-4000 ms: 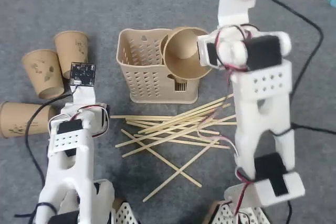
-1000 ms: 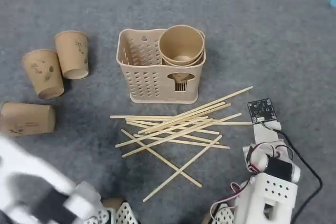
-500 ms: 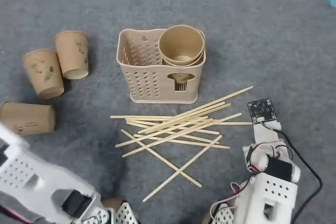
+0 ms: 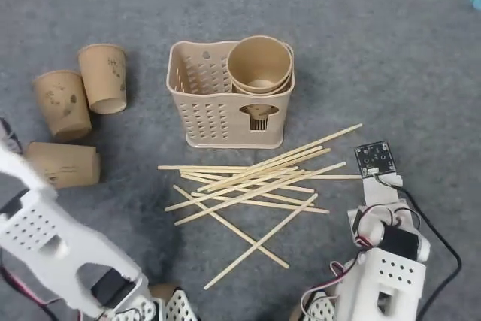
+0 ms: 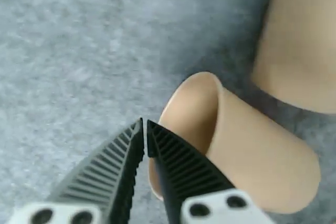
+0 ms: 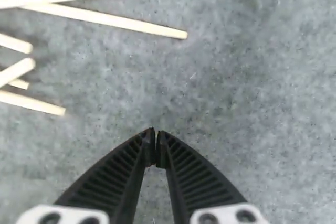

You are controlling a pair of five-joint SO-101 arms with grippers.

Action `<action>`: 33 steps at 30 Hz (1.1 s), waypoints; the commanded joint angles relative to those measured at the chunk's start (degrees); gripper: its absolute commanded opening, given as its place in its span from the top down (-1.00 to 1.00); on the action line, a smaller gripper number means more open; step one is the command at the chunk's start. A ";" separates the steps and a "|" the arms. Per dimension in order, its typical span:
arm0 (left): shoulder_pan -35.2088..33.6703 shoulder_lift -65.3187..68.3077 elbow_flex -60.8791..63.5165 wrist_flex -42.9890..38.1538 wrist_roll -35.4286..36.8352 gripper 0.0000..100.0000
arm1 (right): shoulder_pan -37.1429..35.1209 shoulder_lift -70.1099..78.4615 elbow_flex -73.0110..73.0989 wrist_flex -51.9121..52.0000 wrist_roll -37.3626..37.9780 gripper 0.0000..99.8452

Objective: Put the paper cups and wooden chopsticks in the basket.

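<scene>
Lying on its side at the left edge of the high view, one paper cup (image 4: 66, 165) turns its open mouth toward the left end effector (image 5: 145, 124), whose fingers are pressed together on nothing (probably lining up on the rim). Right end effector (image 6: 156, 132): likewise closed and empty, over bare table (image 6: 236, 51) near the chopsticks (image 4: 252, 186). Basket (image 4: 197, 103), upper centre, holds nested cups (image 4: 259, 64). Two more cups (image 4: 62, 103) lie upper left, with nothing barring the way.
</scene>
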 commanded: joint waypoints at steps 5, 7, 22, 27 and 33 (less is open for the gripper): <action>4.92 -0.97 -2.68 2.99 3.78 0.98 | 0.40 -1.45 -0.26 0.66 1.14 0.96; 6.51 -0.97 -2.68 3.69 3.87 0.98 | 0.40 -1.45 -0.26 0.66 2.37 0.96; 21.98 -29.10 26.24 -1.14 8.97 0.98 | 0.40 -1.45 -0.26 0.40 2.90 0.96; 28.13 -40.26 41.19 -6.51 13.45 0.98 | 0.57 -1.45 -0.26 0.48 2.90 0.96; 33.05 -53.89 47.43 -6.68 13.45 0.98 | 0.48 -1.45 -0.26 0.57 2.90 0.96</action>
